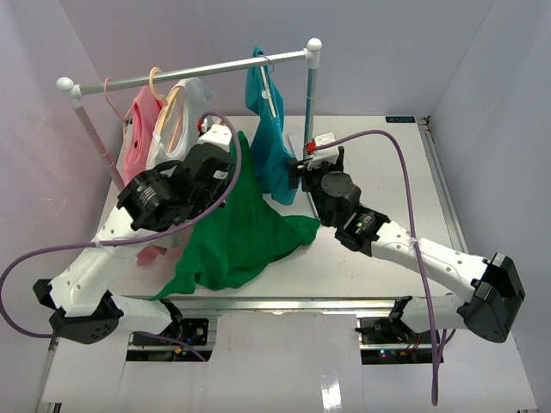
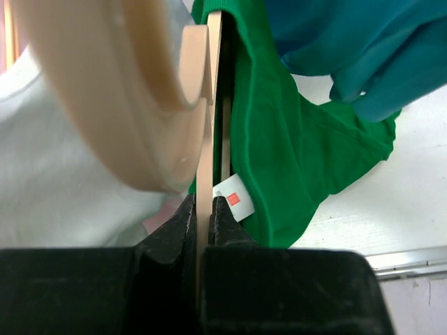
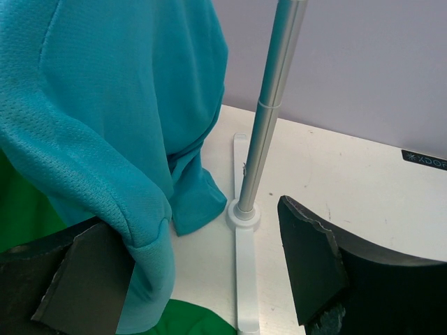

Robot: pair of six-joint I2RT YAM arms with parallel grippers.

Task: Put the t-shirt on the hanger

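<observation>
The bright green t-shirt hangs from beside my left gripper down onto the table, where its lower part lies spread. In the left wrist view my left gripper is shut on the thin beige hanger, seen edge-on. The green t-shirt lies against the hanger's right side with its white label showing. From above, the held hanger is hidden by the gripper and the cloth. My right gripper stands open by the rack's right pole, apart from the green cloth. Nothing is between its fingers.
A white rack holds a pink shirt, a white shirt with another beige hanger, and a teal-blue shirt. The rack's pole and foot stand right in front of my right gripper; the teal-blue shirt hangs just beyond its left finger.
</observation>
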